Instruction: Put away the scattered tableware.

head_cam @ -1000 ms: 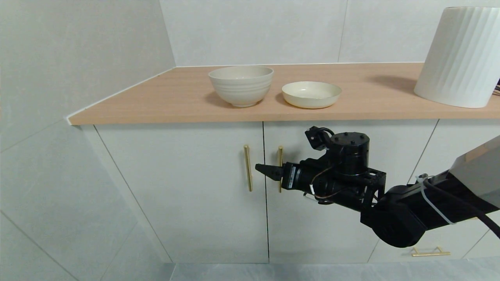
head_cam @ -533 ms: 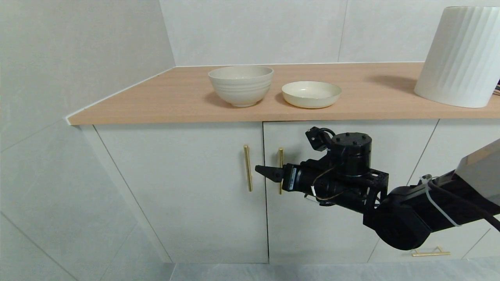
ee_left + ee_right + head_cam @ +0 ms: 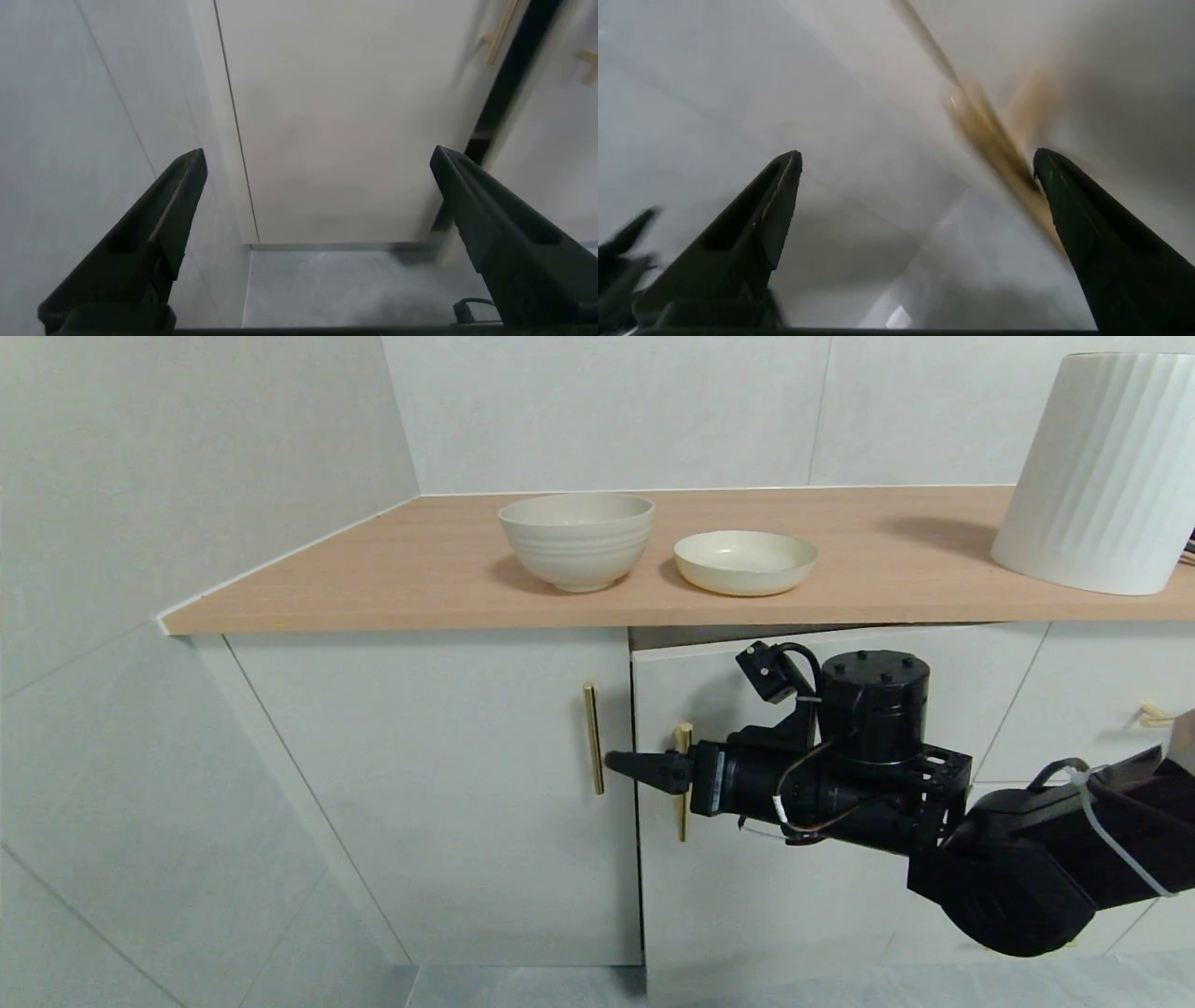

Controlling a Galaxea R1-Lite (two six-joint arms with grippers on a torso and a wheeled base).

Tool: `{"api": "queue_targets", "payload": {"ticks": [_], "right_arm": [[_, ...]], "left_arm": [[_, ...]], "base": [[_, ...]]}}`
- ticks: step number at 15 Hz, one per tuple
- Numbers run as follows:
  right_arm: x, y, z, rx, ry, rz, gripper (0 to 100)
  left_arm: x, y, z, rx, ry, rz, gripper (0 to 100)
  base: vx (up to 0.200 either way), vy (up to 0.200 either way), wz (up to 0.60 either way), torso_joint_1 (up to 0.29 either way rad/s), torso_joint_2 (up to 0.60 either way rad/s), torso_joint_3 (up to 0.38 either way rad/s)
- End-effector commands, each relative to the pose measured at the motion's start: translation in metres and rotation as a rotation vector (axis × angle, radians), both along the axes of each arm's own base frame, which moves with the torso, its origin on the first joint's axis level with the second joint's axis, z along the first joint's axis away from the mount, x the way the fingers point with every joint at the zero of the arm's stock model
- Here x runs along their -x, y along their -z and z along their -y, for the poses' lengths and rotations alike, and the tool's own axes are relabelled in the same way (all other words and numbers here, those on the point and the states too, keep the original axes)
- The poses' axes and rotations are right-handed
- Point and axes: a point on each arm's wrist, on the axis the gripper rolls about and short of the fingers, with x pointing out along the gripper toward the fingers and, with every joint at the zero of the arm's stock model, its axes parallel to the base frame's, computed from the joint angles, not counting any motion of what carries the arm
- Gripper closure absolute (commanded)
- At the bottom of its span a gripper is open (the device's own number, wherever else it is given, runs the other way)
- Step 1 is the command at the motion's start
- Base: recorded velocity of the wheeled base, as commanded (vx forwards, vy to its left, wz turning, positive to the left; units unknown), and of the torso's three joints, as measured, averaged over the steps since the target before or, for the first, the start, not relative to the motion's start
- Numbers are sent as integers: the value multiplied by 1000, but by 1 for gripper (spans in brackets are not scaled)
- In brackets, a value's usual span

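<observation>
Okay, right gripper, fingers spread, has the brass handle of the right cabinet door between them; door already ajar. Pull level along the hinge arc so the handle can't slip out. Above it, bowl and shallow dish sit on the wood counter. Also left gripper spread, empty. Pale tiled walls around.

Black arm, pointed black tool

You have soft, even light from the upper right in the head view: the bowl and plate throw faint shadows leftward on the table. Your right wrist view is badly blurred, the brass handle smeared.
</observation>
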Motion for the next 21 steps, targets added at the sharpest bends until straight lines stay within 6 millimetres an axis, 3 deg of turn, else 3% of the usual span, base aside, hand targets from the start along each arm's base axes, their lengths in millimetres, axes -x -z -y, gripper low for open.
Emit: {"api": "queue_targets", "payload": {"ticks": [1,14,16,21], "right_arm": [[1,-6,3,-10,12,14,0],[30,-18,34,-5,-133,-32,0],[39,-27,40,-1,-226,-69,0],[43,-27,45,3,-240,-74,0]], "left_arm": [[0,0,0,0,-1,-1,0],[0,0,0,0,1,-1,0],[0,0,0,-1,-1,-1,0],[1,-4,0,-18,5,18,0]], "base": [[0,0,0,0,0,0],[0,0,0,0,0,0],[0,0,0,0,0,0],[0,0,0,0,0,0]]}}
